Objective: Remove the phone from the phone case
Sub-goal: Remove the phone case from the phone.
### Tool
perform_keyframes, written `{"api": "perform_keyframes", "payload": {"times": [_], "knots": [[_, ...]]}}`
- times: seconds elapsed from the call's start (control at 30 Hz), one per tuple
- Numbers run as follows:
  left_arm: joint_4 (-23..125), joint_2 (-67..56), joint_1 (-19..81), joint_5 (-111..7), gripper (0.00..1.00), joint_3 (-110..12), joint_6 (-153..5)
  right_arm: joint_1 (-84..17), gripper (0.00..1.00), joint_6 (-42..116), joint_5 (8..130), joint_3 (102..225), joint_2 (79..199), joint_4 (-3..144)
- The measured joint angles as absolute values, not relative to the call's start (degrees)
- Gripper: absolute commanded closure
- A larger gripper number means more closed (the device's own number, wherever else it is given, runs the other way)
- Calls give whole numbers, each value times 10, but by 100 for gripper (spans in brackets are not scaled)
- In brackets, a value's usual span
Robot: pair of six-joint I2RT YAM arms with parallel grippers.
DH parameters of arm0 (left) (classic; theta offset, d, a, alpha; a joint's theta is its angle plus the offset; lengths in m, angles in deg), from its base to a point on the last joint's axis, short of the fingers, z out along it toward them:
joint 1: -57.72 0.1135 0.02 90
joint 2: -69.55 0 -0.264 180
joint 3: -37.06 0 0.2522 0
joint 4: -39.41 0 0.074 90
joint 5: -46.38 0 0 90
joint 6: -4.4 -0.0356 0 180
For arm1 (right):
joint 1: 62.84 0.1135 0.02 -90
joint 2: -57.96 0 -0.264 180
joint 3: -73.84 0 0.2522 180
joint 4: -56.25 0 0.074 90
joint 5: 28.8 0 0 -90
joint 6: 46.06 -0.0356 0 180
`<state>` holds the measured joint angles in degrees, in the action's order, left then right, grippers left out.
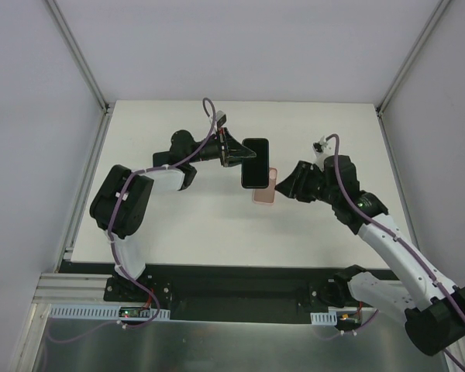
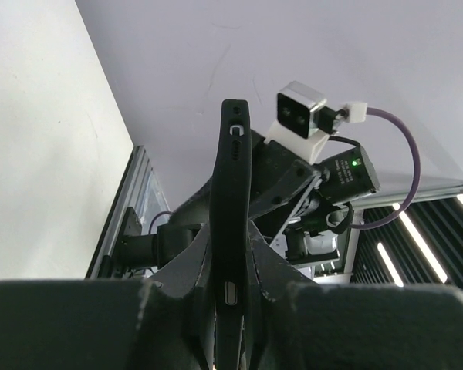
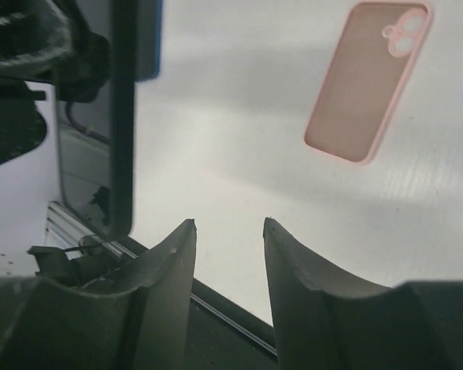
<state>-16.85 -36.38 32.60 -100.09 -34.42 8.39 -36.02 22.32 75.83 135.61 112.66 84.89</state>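
Note:
My left gripper (image 1: 239, 158) is shut on the black phone (image 1: 256, 163) and holds it above the table. In the left wrist view the phone (image 2: 231, 193) stands edge-on, pinched between the gripper's (image 2: 233, 274) fingers. The pink phone case (image 1: 266, 194) is empty and apart from the phone, just below it and partly hidden by it. In the right wrist view the phone case (image 3: 368, 81) shows its hollow inside and camera cut-outs against the white table, touched by no gripper. My right gripper (image 1: 284, 186) is beside the case; in its own view the gripper (image 3: 228, 225) is open, nothing between its fingers. The phone (image 3: 116, 116) hangs at its left.
The white table (image 1: 178, 225) is closed in by pale walls at the left, right and back. A black rail (image 1: 232, 279) runs along its near edge by the arm bases. The right arm's wrist camera (image 2: 299, 110) faces the left gripper.

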Motion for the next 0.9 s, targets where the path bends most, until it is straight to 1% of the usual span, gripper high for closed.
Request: {"api": "perform_keyframes", "payload": {"times": [0.3, 0.53, 0.67, 0.9], "knots": [[-141, -349, 326, -1001, 100, -344, 67, -316, 59, 250, 690, 1362, 1132, 911], [-28, -320, 326, -1000, 100, -344, -18, -275, 57, 271, 639, 1438, 1109, 934], [18, -310, 326, -999, 100, -344, -56, -255, 57, 282, 631, 1468, 1131, 934], [47, -305, 326, -998, 100, -344, -73, -242, 57, 291, 604, 1471, 1191, 952]]}}
